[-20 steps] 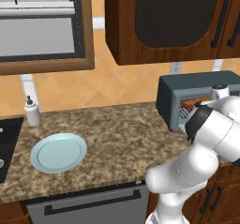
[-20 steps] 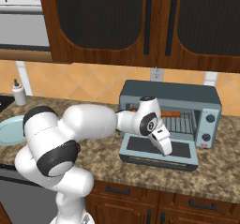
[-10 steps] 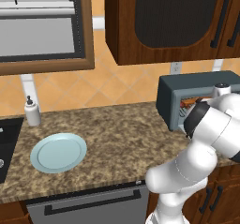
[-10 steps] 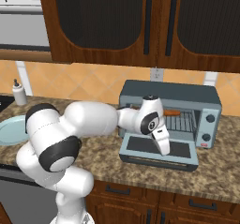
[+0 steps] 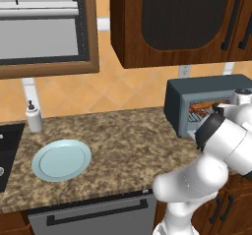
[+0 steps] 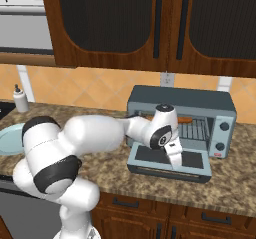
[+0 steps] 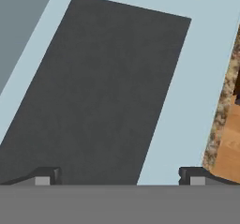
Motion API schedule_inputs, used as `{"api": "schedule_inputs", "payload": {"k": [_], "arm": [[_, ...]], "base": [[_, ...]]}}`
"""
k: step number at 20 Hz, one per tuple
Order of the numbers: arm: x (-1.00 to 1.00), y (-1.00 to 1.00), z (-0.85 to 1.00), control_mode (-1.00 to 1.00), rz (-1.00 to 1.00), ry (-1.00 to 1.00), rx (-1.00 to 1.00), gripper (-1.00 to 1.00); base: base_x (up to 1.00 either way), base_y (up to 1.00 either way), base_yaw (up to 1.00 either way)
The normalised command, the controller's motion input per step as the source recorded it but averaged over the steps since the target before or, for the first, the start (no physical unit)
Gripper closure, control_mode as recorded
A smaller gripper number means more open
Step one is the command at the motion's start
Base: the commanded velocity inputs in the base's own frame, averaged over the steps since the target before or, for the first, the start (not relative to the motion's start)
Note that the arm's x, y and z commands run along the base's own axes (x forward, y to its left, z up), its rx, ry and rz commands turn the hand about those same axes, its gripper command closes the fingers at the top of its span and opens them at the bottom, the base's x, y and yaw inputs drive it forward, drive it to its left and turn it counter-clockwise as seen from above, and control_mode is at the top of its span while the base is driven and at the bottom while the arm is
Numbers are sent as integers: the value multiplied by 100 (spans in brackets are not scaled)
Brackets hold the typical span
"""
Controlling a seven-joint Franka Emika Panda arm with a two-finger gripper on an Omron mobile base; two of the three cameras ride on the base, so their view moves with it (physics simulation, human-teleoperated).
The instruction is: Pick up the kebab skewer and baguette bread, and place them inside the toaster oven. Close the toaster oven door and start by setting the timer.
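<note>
The toaster oven (image 6: 180, 99) stands on the counter at the right, also seen at the right as the toaster oven (image 5: 206, 89). Its door (image 6: 196, 162) lies folded down flat and open. The orange-brown baguette bread (image 6: 185, 119) rests on the wire rack inside, partly behind my arm. The kebab skewer is hidden. My gripper (image 6: 176, 162) points down close over the door, open with nothing between its fingers. In the hand view the gripper (image 7: 119, 177) hovers above the door's dark window (image 7: 103, 92) and pale frame (image 7: 187, 101).
A pale blue plate (image 5: 61, 159) lies on the counter's left part, with a soap dispenser (image 5: 33, 117) behind it and a stovetop edge (image 5: 5, 155) at far left. Two knobs (image 6: 221, 128) sit on the oven's right side. Dark wall cabinets (image 6: 150, 23) hang overhead.
The hand has dipped slightly toward the open door and the elbow has swung a little to the left. The jaws have stayed open.
</note>
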Motion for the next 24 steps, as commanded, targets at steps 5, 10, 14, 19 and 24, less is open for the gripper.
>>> {"api": "schedule_inputs", "payload": {"k": [5,10,14,19,24], "arm": [[-99,9,23,-100,10,0,-2,-100],[-95,36,2,-100,40,1,-8,-100],[-45,61,0,-100,50,0,-10,-100],[0,38,-7,-100,50,0,-4,-100],[2,8,-12,-100,51,-2,-1,-100]], "base": [[0,0,0],[0,0,0],[0,0,0],[0,0,0],[0,0,0]]}}
